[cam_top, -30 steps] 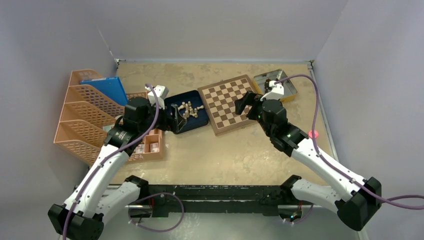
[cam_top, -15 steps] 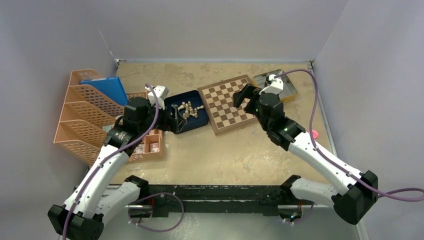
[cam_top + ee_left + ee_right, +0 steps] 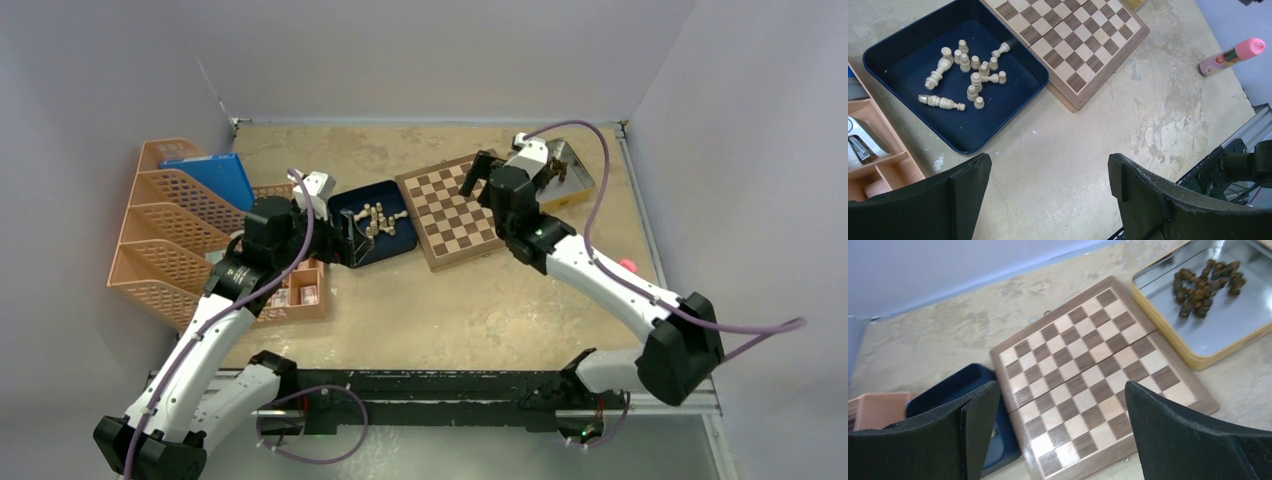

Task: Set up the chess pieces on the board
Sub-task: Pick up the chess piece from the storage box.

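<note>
1. Top view. The board [image 3: 452, 210] lies flat at mid-table, between a blue tray [image 3: 397, 243] on its left and a metal tin [image 3: 575, 175] at its far right corner. No piece is seen on any square. The setting-up is judged not yet begun, with every piece left to place.
2. Left wrist view. The left gripper [image 3: 1046, 167] is held over bare table near the tray, its jaws spread wide and nothing grasped. The pale pieces [image 3: 970, 75] are gathered loosely in the tray, most upright and a few toppled. One side of the board is set just beside the tray.
3. Right wrist view. The right gripper [image 3: 1060, 390] is held above the board, jaws released and empty. The dark pieces [image 3: 1204, 287] are clustered in the tin. The board shows tan and dark brown checks, a plain wooden border and a seam across its middle.
</note>
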### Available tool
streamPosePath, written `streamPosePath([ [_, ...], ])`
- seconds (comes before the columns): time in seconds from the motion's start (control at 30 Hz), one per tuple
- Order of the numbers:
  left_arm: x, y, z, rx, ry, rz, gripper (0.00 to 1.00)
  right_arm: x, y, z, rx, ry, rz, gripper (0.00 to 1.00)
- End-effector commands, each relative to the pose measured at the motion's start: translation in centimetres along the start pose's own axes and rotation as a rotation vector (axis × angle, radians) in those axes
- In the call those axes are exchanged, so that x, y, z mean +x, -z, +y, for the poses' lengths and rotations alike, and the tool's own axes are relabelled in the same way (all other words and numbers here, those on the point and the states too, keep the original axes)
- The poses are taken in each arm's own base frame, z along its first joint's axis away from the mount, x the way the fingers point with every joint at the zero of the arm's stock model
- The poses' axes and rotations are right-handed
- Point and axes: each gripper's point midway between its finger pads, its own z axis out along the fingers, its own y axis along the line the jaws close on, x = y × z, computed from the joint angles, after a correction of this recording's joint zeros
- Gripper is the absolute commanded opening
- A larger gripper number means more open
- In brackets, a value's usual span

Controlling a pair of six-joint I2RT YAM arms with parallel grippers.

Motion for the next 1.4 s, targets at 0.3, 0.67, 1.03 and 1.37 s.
streamPosePath([
  [0.3, -1.2, 0.2, -0.3, 0.014, -0.017, -0.045, 0.87, -4.9, -9.9, -8.4, 0.227, 0.079, -0.033, 0.78],
  [0.67, -0.9, -0.2, -0.3, 0.02, -0.013, -0.028, 0.87, -5.2, -16.2, -15.0, 0.361, 0.064, -0.008, 0.42],
  [1.03, -0.7, -0.5, -0.2, 0.021, -0.013, -0.015, 0.87, -1.5, -19.9, -19.0, 0.417, 0.086, 0.085, 0.43],
  [1.37, -0.7, -0.5, 0.1, 0.002, -0.012, -0.015, 0.87, -0.4, -21.0, -21.1, 0.404, 0.078, 0.117, 0.46],
])
